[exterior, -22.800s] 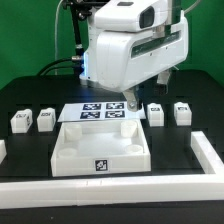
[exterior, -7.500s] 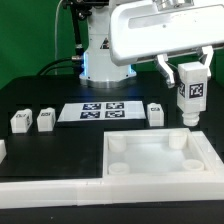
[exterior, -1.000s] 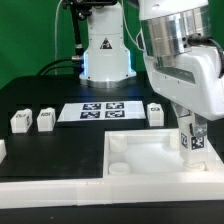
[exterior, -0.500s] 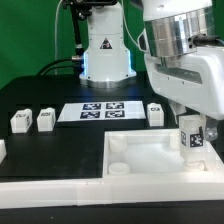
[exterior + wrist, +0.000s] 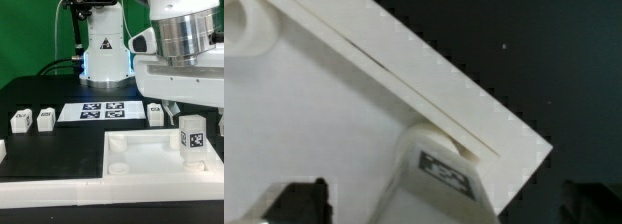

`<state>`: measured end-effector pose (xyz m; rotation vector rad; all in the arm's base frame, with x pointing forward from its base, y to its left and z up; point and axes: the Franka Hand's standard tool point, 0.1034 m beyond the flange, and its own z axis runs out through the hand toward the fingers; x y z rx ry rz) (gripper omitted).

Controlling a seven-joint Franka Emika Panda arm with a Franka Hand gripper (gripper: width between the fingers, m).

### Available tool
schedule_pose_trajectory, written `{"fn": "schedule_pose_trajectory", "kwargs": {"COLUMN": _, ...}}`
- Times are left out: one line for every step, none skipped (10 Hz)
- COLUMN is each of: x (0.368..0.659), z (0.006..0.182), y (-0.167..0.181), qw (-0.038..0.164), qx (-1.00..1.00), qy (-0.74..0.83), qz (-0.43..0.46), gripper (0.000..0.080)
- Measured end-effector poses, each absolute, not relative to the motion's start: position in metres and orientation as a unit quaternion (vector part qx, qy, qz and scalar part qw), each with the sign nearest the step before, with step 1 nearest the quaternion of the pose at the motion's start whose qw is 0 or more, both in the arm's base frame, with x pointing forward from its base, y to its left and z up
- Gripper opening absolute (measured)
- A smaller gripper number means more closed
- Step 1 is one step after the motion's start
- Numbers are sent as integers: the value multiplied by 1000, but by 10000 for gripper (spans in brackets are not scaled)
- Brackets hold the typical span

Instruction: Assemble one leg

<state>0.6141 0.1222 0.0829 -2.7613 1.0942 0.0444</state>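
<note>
The leg is a white post with a marker tag; it stands upright in the near corner socket of the white tray, on the exterior view's right. My gripper is still around its top, open and holding nothing. In the wrist view the leg shows between my two dark fingers, which stand wide apart and clear of it, over the tray's corner. Three more legs lie on the black table: two at the exterior view's left and one behind the tray.
The marker board lies flat behind the tray. A long white rail runs along the table's front edge, and a white piece shows at the left edge. The robot base stands at the back.
The tray has been shifted to the exterior view's right. The leg was carried down into its near right corner socket. My gripper has let go of it and opened, its fingers still on either side of the leg's top.
</note>
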Motion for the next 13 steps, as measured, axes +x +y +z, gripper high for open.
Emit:
{"fn": "schedule_pose_trajectory", "kwargs": {"x": 614, "z": 83, "y": 122, "qw": 86, "qx": -941, "qy": 326, "qz": 11, "gripper": 649}}
{"fn": "schedule_pose_trajectory", "kwargs": {"x": 612, "z": 82, "y": 122, "qw": 78, "qx": -965, "qy": 250, "qz": 10, "gripper": 649}}
{"fn": "schedule_pose_trajectory", "kwargs": {"x": 611, "z": 83, "y": 123, "qw": 57, "qx": -984, "qy": 167, "qz": 12, "gripper": 649}}
{"fn": "schedule_pose_trajectory", "kwargs": {"x": 615, "z": 84, "y": 123, "qw": 51, "qx": -995, "qy": 88, "qz": 4, "gripper": 649}}
{"fn": "schedule_pose_trajectory", "kwargs": {"x": 616, "z": 84, "y": 121, "qw": 51, "qx": -998, "qy": 25, "qz": -3, "gripper": 649}}
{"fn": "schedule_pose_trajectory", "kwargs": {"x": 616, "z": 84, "y": 122, "qw": 52, "qx": -998, "qy": 37, "qz": -2, "gripper": 627}}
{"fn": "schedule_pose_trajectory", "kwargs": {"x": 616, "z": 83, "y": 123, "qw": 53, "qx": -998, "qy": 45, "qz": -1, "gripper": 437}}
{"fn": "schedule_pose_trajectory", "kwargs": {"x": 616, "z": 83, "y": 123, "qw": 54, "qx": -997, "qy": 47, "qz": -1, "gripper": 437}}
{"fn": "schedule_pose_trajectory", "kwargs": {"x": 616, "z": 83, "y": 121, "qw": 54, "qx": -996, "qy": 69, "qz": 1, "gripper": 305}}
{"fn": "schedule_pose_trajectory", "kwargs": {"x": 616, "z": 83, "y": 120, "qw": 53, "qx": -992, "qy": 116, "qz": 4, "gripper": 305}}
{"fn": "schedule_pose_trajectory", "kwargs": {"x": 616, "z": 82, "y": 119, "qw": 59, "qx": -982, "qy": 180, "qz": 8, "gripper": 304}}
{"fn": "schedule_pose_trajectory", "kwargs": {"x": 619, "z": 81, "y": 114, "qw": 76, "qx": -965, "qy": 250, "qz": 17, "gripper": 299}}
{"fn": "schedule_pose_trajectory", "kwargs": {"x": 620, "z": 80, "y": 112, "qw": 84, "qx": -943, "qy": 320, "qz": 24, "gripper": 299}}
